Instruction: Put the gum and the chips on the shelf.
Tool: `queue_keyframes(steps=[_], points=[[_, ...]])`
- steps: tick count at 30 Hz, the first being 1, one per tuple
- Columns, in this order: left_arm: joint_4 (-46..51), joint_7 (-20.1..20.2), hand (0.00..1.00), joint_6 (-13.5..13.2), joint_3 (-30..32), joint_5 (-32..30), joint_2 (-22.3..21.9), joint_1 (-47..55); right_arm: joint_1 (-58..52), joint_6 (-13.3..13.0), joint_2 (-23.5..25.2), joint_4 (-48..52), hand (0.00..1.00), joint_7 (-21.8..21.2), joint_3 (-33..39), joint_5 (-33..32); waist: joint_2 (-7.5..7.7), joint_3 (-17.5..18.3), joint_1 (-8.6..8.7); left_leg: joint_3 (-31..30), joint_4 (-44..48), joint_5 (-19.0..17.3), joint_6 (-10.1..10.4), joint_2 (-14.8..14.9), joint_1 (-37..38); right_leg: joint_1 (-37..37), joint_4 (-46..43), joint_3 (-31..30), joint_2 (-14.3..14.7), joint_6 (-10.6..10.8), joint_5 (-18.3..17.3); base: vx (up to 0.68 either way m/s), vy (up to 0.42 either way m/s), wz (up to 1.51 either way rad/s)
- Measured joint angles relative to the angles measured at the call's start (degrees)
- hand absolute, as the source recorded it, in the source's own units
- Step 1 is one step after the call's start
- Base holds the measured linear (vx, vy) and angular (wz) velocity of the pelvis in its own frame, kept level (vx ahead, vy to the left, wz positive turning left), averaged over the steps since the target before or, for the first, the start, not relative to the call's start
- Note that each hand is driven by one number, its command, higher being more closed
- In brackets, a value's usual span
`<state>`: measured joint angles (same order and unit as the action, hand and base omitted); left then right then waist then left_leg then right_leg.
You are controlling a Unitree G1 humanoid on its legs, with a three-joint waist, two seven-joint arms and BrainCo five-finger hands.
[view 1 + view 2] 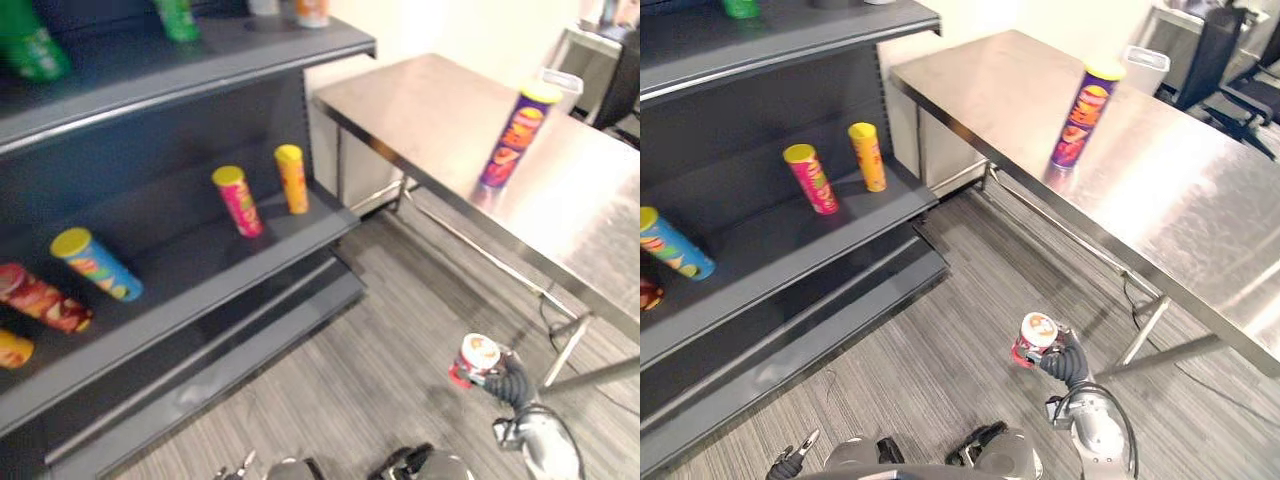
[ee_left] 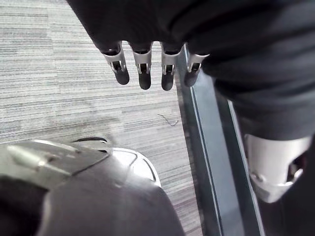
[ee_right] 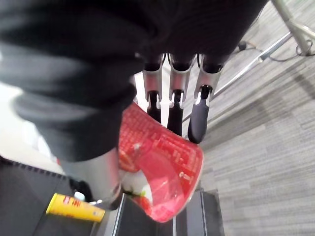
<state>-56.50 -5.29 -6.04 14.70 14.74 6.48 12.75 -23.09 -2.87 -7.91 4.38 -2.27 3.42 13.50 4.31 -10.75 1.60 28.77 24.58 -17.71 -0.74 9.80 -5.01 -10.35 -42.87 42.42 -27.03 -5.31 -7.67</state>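
Gum tub in hand, chips waiting on the table

Had the red gum tub (image 3: 162, 169) wrapped in the curled fingers of the right hand (image 1: 1065, 362), lid up, low over the carpet between shelf (image 1: 250, 262) and steel table (image 1: 420, 100). Probably kept close for the carry to the shelf. Hung the left hand (image 2: 143, 73) straight-fingered and empty. Spotted the purple chips can (image 1: 513, 135) upright on the table, well apart from the shelf. Couldn't make out any lettering on either label.
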Motion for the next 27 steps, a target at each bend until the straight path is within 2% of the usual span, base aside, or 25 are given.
queue_keyframes(steps=[1,2,3,4,5,6,8,9,10,11,12,13,17,21,24,27], points=[[0.1,-0.09,0.0,0.04,-1.13,-0.3,0.68,0.45,-0.62,0.0,1.42,-0.18,1.0,-0.31,-0.08,-0.01,-0.3,-0.42,0.53,-2.82,-0.02,0.0,-0.02,-0.35,0.33,-3.2,-1.77,-12.0,2.72,0.47,1.68,0.03,0.041,0.81],[0.23,-0.2,0.0,0.06,-1.32,-0.35,0.72,0.72,-1.16,0.02,2.07,-0.2,1.0,-0.47,-0.14,-0.04,-0.09,-0.45,0.99,-4.17,-0.06,0.02,-0.05,-0.45,0.22,-3.8,-1.34,-17.63,4.97,1.44,1.13,0.09,-0.008,1.07],[0.5,-0.69,0.0,0.1,-1.42,-0.65,1.41,1.1,-2.17,0.0,3.1,-0.1,1.0,-0.64,-0.31,-0.07,0.1,-0.49,1.58,-6.48,-0.15,0.07,-0.12,-0.49,-0.11,-4.33,1.94,-27.2,9.56,4.31,-1.07,0.12,-0.065,0.93],[0.44,-1.01,0.0,0.12,-1.53,-1.35,1.57,1.25,-2.97,0.01,3.67,-0.02,1.0,-0.64,-0.24,-0.16,0.09,-0.48,1.69,-8.45,-0.19,0.1,-0.13,-0.68,-0.89,-5.13,6.65,-34.45,13.27,5.95,-1.95,0.11,-0.075,0.87],[0.42,-1.17,0.0,0.11,-1.76,-1.54,1.69,1.27,-3.21,0.02,3.83,-0.02,1.0,-0.65,-0.21,-0.52,0.05,-0.51,1.73,-9.43,-0.23,0.1,-0.13,-0.97,-1.37,-5.77,9.1,-37.52,14.68,6.18,-1.81,0.11,-0.084,0.78],[0.25,-1.29,0.0,0.11,-2.91,-1.58,1.99,1.27,-3.4,0.06,4.09,-0.01,1.0,-0.65,-0.1,-1.27,-0.14,-0.81,2.26,-11.95,-0.25,0.12,-0.15,-1.47,-2.28,-7.08,13.73,-43.64,17.21,7.26,-1.13,0.13,-0.103,0.81],[-0.23,-1.29,0.0,0.09,-3.79,-2.1,2.56,0.92,-4.17,0.24,4.43,0.7,1.0,-0.65,0.48,-2.96,-0.62,-1.31,3.47,-16.64,-0.33,0.09,0.18,-2.33,-2.68,-7.62,19.12,-51.51,20.32,9.34,0.19,0.14,-0.144,1.17],[-0.1,-1.3,0.0,-0.11,-3.85,-2.23,2.74,0.91,-6.15,0.38,4.76,3.02,1.0,-0.5,0.83,-3.88,0.01,-1.39,4.34,-19.51,0.02,-0.09,1.8,-3.47,-2.9,-7.0,21.34,-55.21,20.89,10.42,0.9,0.19,-0.236,1.49],[-0.02,-1.3,0.0,-0.12,-4.06,-2.46,3.07,0.92,-8.2,0.32,4.87,5.38,1.0,-0.38,0.82,-4.97,1.15,-1.55,5.05,-22.06,1.19,-0.84,3.0,-4.8,-2.86,-6.28,21.11,-56.32,20.11,10.73,1.07,0.25,-0.345,1.7],[-0.07,-1.29,0.0,-0.11,-4.09,-2.52,3.16,0.54,-9.6,0.34,4.58,7.13,1.0,-0.35,1.1,-5.07,1.29,-2.11,5.39,-25.39,3.01,-2.0,4.43,-4.93,-2.87,-6.15,16.67,-54.45,19.71,15.3,-1.74,0.23,-0.326,1.26],[-0.04,-1.3,0.0,-0.12,-4.24,-2.54,2.82,0.58,-9.65,0.34,4.42,7.56,1.0,-0.32,1.15,-5.12,0.94,-2.32,5.28,-26.37,3.23,-2.15,5.12,-4.2,-3.02,-6.28,15.5,-53.39,20.25,14.75,-2.92,0.22,-0.305,0.88],[0.0,-1.17,0.0,-0.09,-4.28,-2.54,1.8,0.46,-9.43,0.3,4.31,8.83,1.0,-0.32,1.17,-5.52,-0.55,-2.56,4.19,-27.7,2.64,-1.71,6.1,-2.78,-3.13,-6.68,13.94,-51.55,21.31,13.43,-4.26,0.2,-0.266,0.57],[0.13,-1.18,0.0,-0.17,-3.8,-2.42,0.6,0.25,-8.36,0.07,4.66,8.99,1.0,-0.78,1.03,-7.36,-1.12,-2.5,4.39,-32.6,-6.19,3.28,8.94,-1.46,-3.74,-8.35,12.82,-45.37,21.91,10.7,-6.35,0.18,-0.26,0.66],[0.11,-1.16,0.0,-0.16,-3.71,-2.5,0.38,0.28,-6.22,0.03,4.66,9.0,1.0,-0.85,2.21,-7.35,-1.17,-2.48,4.13,-32.76,-12.28,6.68,10.08,-0.08,-2.13,-8.37,13.43,-44.22,22.81,10.4,-6.48,0.1,-0.141,0.24],[0.06,-1.08,0.0,-0.14,-3.71,-2.56,0.46,0.28,-4.08,-0.07,4.65,10.08,1.0,-0.7,6.43,-7.31,-1.21,-2.45,4.29,-32.53,-14.3,7.43,10.2,-0.07,-1.78,-8.03,15.45,-44.46,22.91,10.31,-6.41,0.0,0.01,0.02],[0.07,-0.86,0.0,-0.15,-3.64,-2.57,0.49,0.27,-3.22,-0.11,4.53,15.57,1.0,-0.13,13.61,-7.34,-1.38,-2.28,4.39,-32.56,-14.9,7.64,9.98,-0.12,-1.77,-6.78,18.41,-44.41,23.01,10.5,-5.17,0.01,0.052,0.01]])
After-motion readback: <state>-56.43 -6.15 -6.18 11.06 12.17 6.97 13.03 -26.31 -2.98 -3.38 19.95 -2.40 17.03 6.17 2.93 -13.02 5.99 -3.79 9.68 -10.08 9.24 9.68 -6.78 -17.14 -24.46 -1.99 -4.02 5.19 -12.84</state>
